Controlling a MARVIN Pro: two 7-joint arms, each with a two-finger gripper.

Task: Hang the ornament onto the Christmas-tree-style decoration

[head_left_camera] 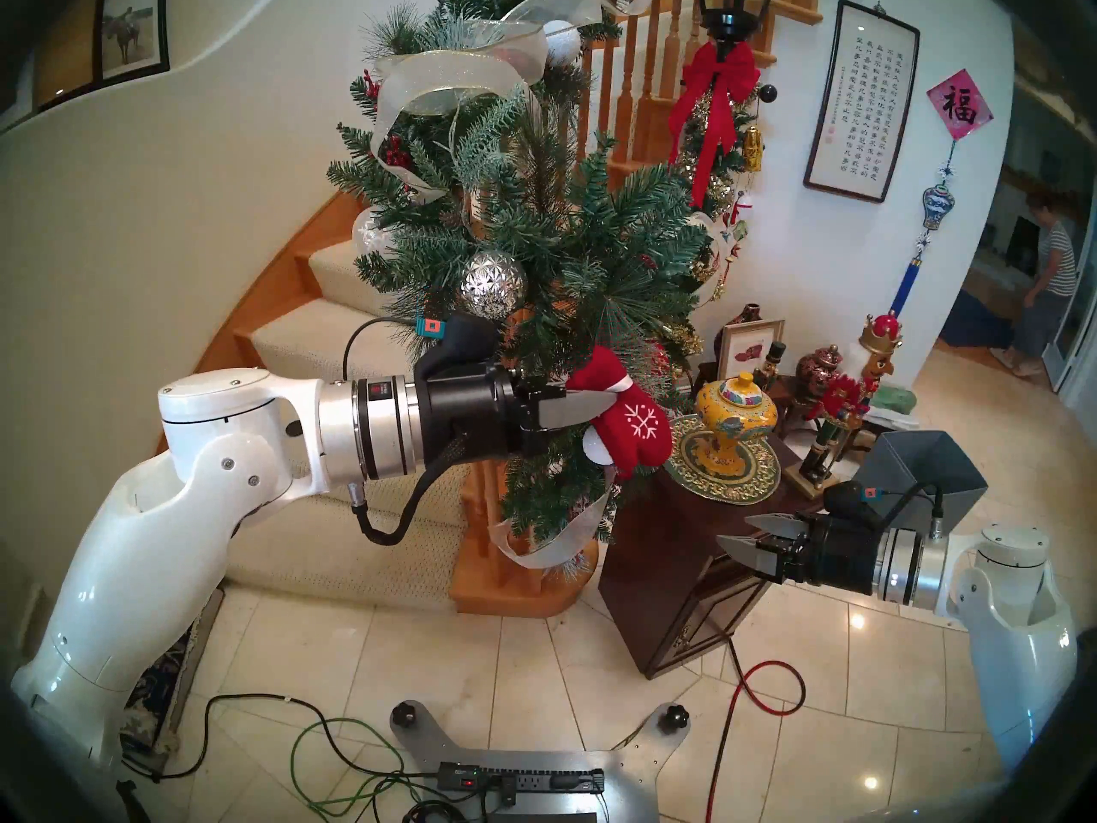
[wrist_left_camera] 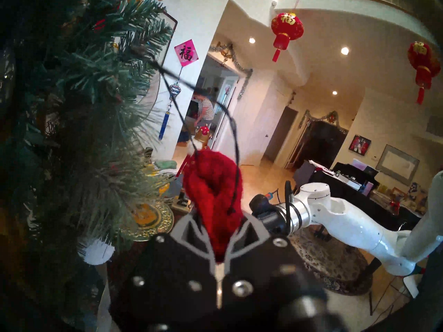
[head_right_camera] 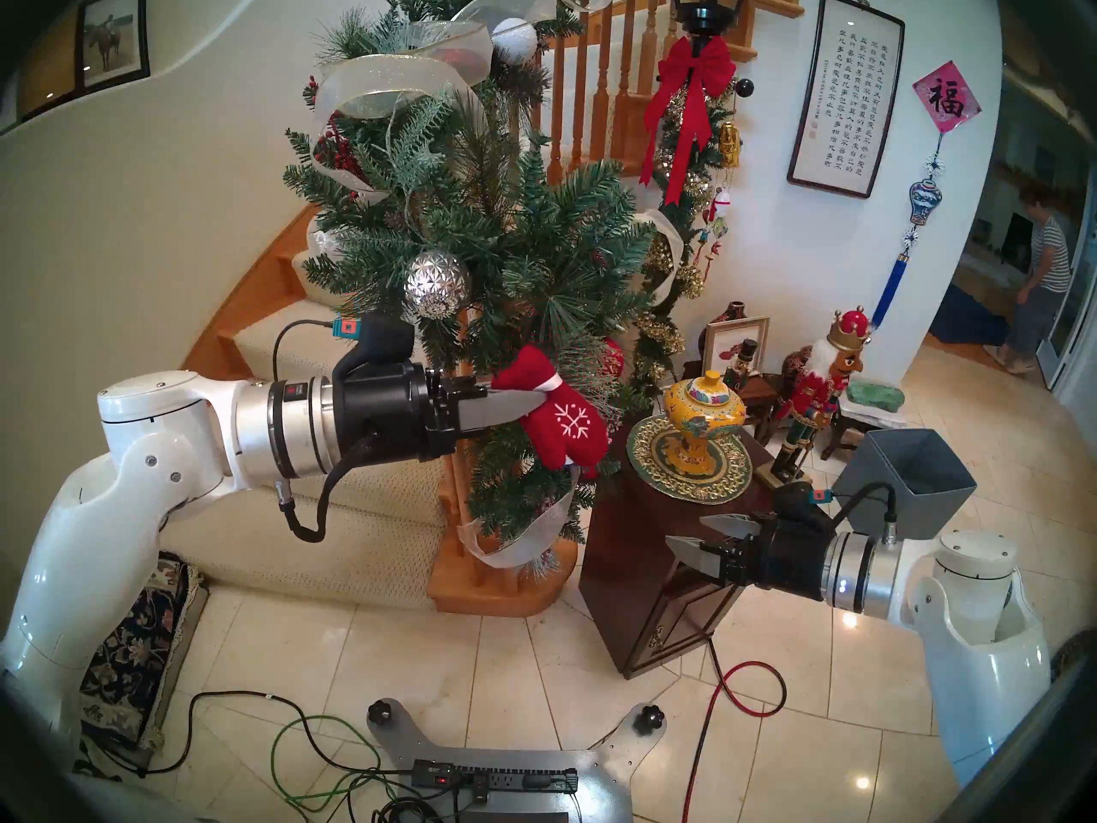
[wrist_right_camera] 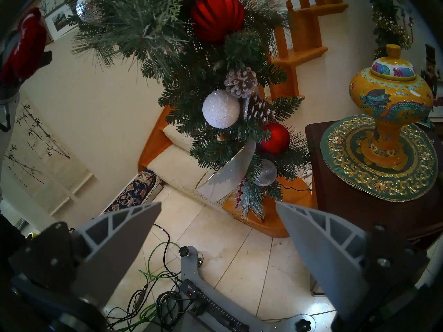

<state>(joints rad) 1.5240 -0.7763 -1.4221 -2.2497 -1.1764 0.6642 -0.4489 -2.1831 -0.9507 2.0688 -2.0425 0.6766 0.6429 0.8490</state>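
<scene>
The ornament, a red felt mitten (head_left_camera: 635,427) with a white cuff and snowflake, is pinched at its cuff by my left gripper (head_left_camera: 605,401), which is shut on it. It hangs against the lower front of the bushy green garland (head_left_camera: 534,222) on the stair post, below the faceted silver ball (head_left_camera: 494,282). In the left wrist view the mitten (wrist_left_camera: 213,195) sits between the fingers, and its black loop (wrist_left_camera: 236,142) rises beside the pine needles (wrist_left_camera: 84,108). I cannot tell if the loop is hooked. My right gripper (head_left_camera: 736,537) is open and empty, low at the right.
A dark wooden cabinet (head_left_camera: 682,566) stands right of the garland, carrying a yellow vase (head_left_camera: 736,412) and nutcrackers (head_left_camera: 843,412). A grey bin (head_left_camera: 926,477) is behind my right wrist. Smaller greenery with a red bow (head_left_camera: 712,103) hangs behind. Cables (head_left_camera: 766,685) cross the floor.
</scene>
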